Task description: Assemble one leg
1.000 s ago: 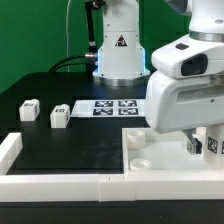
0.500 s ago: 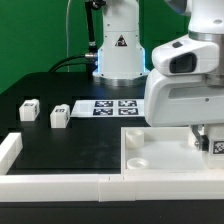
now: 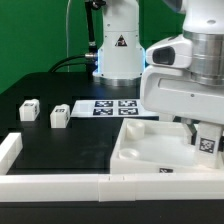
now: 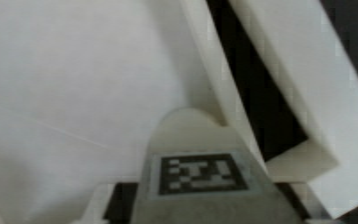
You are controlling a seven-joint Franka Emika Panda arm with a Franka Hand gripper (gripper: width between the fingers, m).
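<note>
Gripper hangs low at the exterior view's right, under the arm's big white wrist housing, and a leg with its black-and-white marker facing out sits between the fingers, so it looks clamped on that piece. That leg is down over the far right part of the large white square panel, which lies tilted on the black table. Two more legs lie well apart from it toward the exterior view's left: one near the table's edge, another just beside the marker board. Long white bars run along the front of the table, with a short bar running back at the left.

From the wrist view, the gripper is closed around the leg, whose marker tag shows plainly on its face. The leg is close over the white panel, and a raised white rim with a dark gap runs beside it. Whether the leg touches the panel I cannot tell
</note>
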